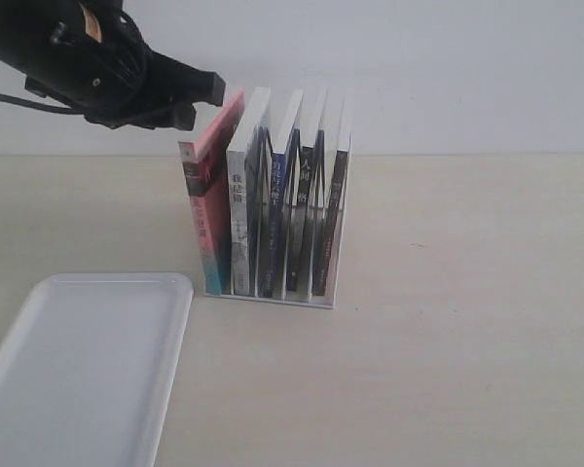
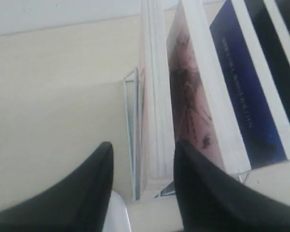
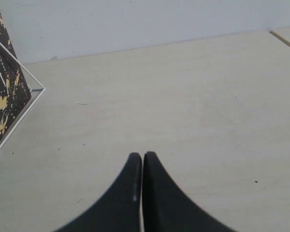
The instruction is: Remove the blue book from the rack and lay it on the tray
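The blue book [image 1: 275, 209] stands upright in the white wire rack [image 1: 273, 297], third from the left, between a white-grey book [image 1: 241, 209] and a black-spined one [image 1: 302, 209]. Its dark blue cover [image 2: 241, 96] also shows in the left wrist view. My left gripper [image 1: 212, 92] hovers open at the top of the leftmost, pink-covered book [image 1: 206, 195]. In the left wrist view the gripper [image 2: 144, 144] has that book's page edge [image 2: 157, 121] between its fingers, not the blue one. The white tray [image 1: 78, 370] lies empty at the front left. My right gripper [image 3: 142, 154] is shut and empty over bare table.
Several books fill the rack. Its right end wire [image 3: 19, 104] and a black book with gold marks [image 3: 5, 92] show in the right wrist view. A white wall runs behind the table. The tray's corner [image 2: 116, 217] sits just below the left fingers.
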Controlling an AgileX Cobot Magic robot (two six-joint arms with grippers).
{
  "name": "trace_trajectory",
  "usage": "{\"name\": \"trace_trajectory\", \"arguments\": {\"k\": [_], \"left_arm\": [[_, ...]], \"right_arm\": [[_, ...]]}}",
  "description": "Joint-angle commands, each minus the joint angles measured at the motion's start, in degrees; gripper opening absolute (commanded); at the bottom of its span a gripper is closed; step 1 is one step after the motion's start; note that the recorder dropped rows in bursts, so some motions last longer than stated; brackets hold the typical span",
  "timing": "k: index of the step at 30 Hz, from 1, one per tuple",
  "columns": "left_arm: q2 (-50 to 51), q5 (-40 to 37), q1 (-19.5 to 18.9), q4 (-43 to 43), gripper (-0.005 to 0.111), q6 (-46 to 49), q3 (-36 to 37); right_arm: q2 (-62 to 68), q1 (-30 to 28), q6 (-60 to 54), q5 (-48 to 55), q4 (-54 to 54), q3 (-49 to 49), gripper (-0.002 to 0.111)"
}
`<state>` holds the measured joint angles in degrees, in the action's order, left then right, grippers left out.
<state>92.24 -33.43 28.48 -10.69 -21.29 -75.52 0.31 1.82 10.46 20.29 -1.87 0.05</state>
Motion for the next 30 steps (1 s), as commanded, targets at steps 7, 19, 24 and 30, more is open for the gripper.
{"name": "trace_trajectory", "arguments": {"k": [7,19,24,30], "left_arm": [[-1.93,1.01,0.24,17.28,0.040,16.46,0.16],[-1.67,1.07,0.25,19.35,0.040,22.27,0.16],[0.15,1.82,0.25,22.21,0.040,22.27,0.16],[2.69,4.78,0.25,22.91,0.040,22.27,0.16]], "right_arm": [[-0.31,-0.11,-0.31,-0.32,-0.13,-0.05,0.000],[-0.31,-0.11,-0.31,-0.32,-0.13,-0.05,0.000],[-0.31,-0.11,-0.31,-0.32,-0.13,-0.05,0.000],[-0.31,-0.11,-0.31,-0.75,-0.13,-0.05,0.000]]}}
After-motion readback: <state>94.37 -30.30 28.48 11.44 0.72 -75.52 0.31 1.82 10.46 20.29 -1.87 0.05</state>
